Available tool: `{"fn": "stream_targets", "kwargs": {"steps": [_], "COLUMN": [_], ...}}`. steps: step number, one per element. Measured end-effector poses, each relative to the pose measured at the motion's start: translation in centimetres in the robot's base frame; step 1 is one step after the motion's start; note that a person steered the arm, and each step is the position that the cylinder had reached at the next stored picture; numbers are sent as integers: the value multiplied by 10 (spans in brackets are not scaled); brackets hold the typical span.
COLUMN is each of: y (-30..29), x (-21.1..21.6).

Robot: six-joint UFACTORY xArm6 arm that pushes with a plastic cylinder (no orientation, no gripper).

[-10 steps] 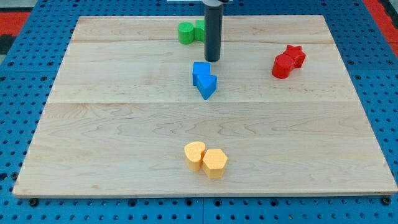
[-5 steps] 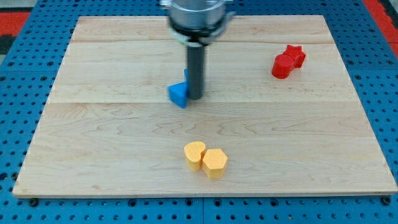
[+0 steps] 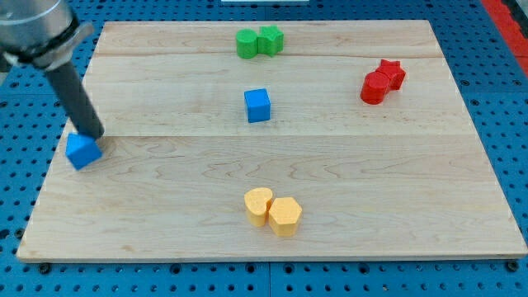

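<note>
Tip (image 3: 96, 137) seen at view's left edge, touching small blue block (image 3: 83, 151) from upper right. No fingers fitted: bare rod only. Blue cube (image 3: 257, 105) left mid-board, well apart.

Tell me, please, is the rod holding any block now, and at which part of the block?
Nothing is held. My tip only presses against the upper right side of the blue block near the board's left edge; the blue cube sits apart.

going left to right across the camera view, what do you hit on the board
blue block with my tip touching its upper right → blue cube → red pair. The green pair and yellow pair overlap the cube's span, so their order is unclear.
</note>
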State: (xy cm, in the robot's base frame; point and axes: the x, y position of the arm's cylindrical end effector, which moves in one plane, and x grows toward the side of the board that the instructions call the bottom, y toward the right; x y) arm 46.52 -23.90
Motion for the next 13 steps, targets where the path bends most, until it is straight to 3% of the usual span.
{"fn": "stream_targets", "kwargs": {"steps": [2,3,4,5,7,9,10,12,13], "y": [-3,12,-35,1,41,136,227,214,217], "x": [32,3,25,59,0,-38,-54,-83,-125]}}
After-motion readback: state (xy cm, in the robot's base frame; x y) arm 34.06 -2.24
